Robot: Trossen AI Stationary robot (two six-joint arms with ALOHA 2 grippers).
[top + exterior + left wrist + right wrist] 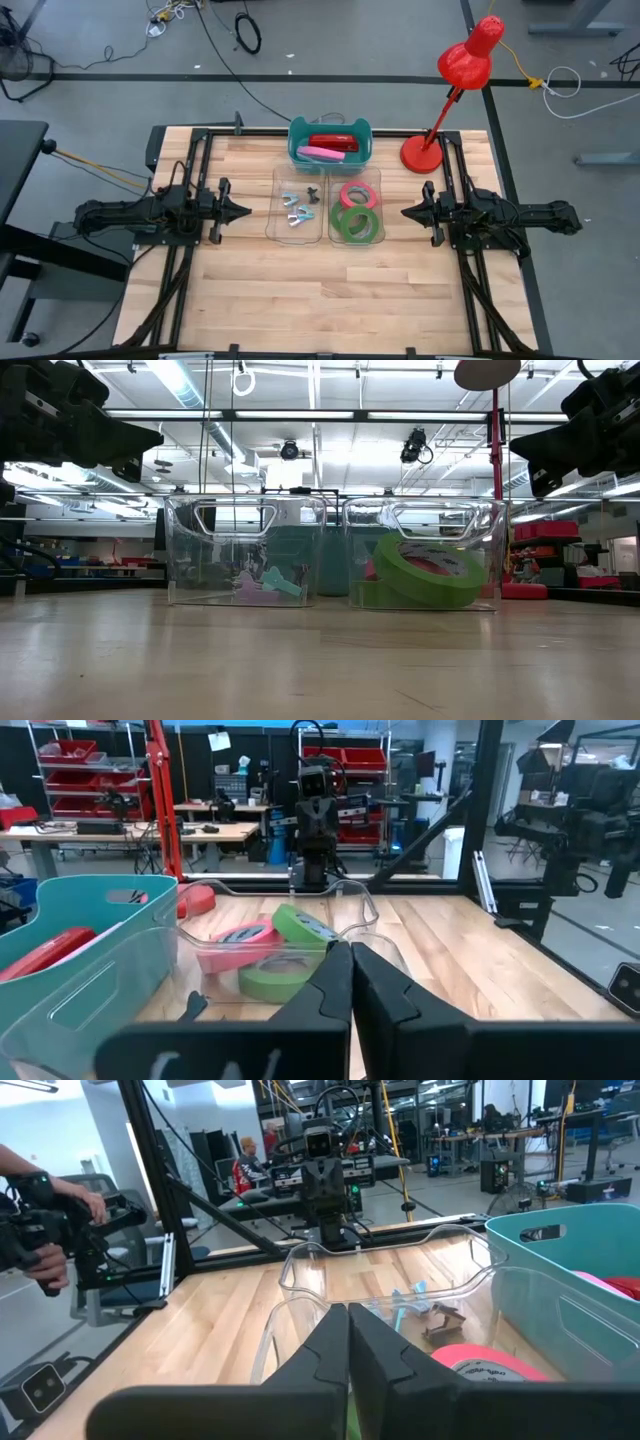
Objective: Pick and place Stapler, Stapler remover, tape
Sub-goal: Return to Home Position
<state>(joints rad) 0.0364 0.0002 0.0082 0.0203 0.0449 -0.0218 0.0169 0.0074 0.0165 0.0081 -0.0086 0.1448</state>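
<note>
Three tape rolls, two green (357, 224) and one red-pink (358, 194), lie in the right clear bin (380, 215); they also show in the low view (430, 572). Small staple removers (297, 203) lie in the left clear bin (277, 210). A red stapler (333, 142) and a pink one (325, 154) lie in the teal bin (296, 140) at the far side. My left gripper (246, 211) is shut and empty, left of the bins. My right gripper (406, 212) is shut and empty, right of them.
A red desk lamp stands with its base (421, 153) at the table's far right, its head (470, 60) beyond the far edge. Bare wood lies on the near half of the table (320, 290). A person's hands (60, 1230) show in the room beyond the table.
</note>
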